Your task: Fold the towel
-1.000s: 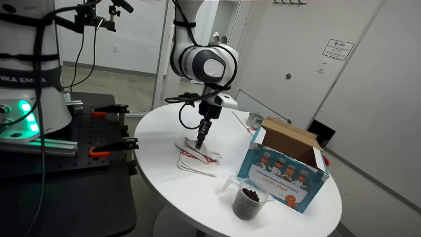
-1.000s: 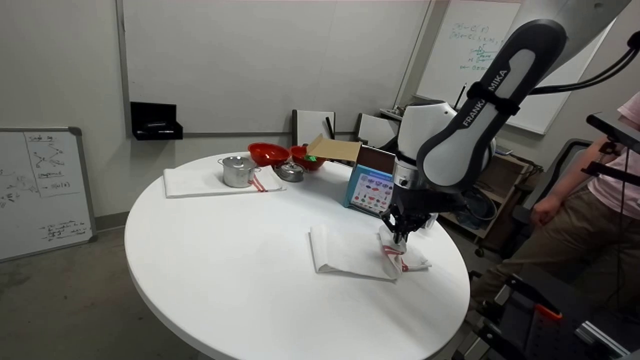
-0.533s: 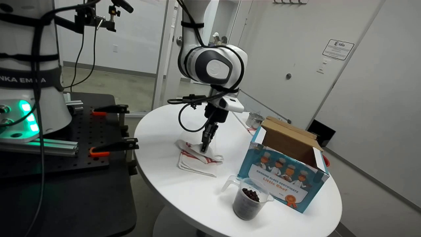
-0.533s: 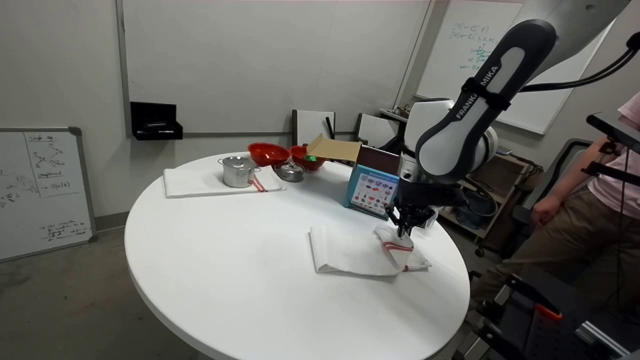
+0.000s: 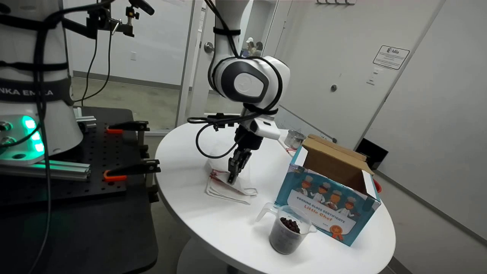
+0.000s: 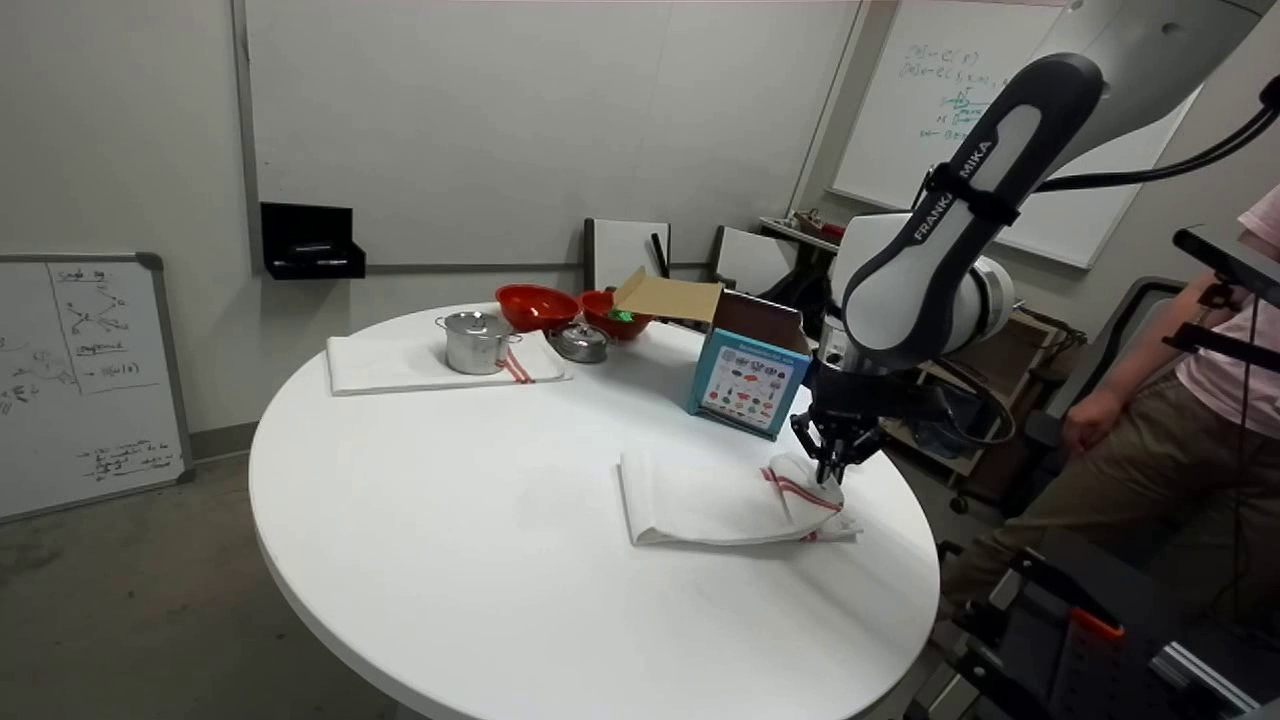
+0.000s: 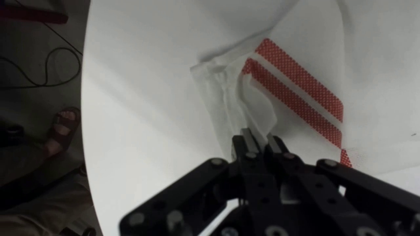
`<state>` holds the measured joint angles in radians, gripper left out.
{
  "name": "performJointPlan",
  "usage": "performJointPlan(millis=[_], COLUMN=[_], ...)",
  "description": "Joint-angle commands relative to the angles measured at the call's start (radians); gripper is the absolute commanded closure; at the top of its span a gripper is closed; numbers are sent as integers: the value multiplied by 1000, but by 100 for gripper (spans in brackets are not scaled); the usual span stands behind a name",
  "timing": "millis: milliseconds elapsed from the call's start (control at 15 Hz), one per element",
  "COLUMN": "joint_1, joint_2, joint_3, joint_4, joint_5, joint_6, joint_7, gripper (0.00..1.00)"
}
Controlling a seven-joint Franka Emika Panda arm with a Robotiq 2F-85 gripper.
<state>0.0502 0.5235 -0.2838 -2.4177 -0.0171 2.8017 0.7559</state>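
The towel, a thin white cloth with red stripes, lies on the round white table, partly folded. It shows in both exterior views [image 5: 224,193] [image 6: 700,505] and in the wrist view [image 7: 311,42]. My gripper [image 7: 258,133] points down at the striped end, low over the table, also seen in both exterior views [image 5: 231,182] [image 6: 830,482]. Its fingers stand close together with a thin fold of cloth pinched between them. The held flap, with two red stripes across it, lies slanted over the lower layers. Part of the lower stripes is hidden beneath it.
An open blue box [image 5: 323,205] and a clear measuring cup with dark bits [image 5: 288,230] stand near the towel. A pot [image 6: 476,343] sits on another folded striped cloth [image 6: 385,368]. A lidded pan [image 6: 580,343] and red bowls [image 6: 537,306] stand at the back.
My gripper has moved to the right in an exterior view, carrying the flap with it. The flap now lies further over the striped end and covers more of the lower stripes.
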Motion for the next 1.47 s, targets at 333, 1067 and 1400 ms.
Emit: performJointPlan(millis=[333,1067,1400], joint_1=[-28,-97,-73], joint_2=[-3,-15,-29], joint_3=[43,78,76], joint_4=[-88,-125,-132], joint_5=[150,262,253], joint_6=[4,-1,7], joint_7=[-13,-29,-17], gripper=[98,32,0])
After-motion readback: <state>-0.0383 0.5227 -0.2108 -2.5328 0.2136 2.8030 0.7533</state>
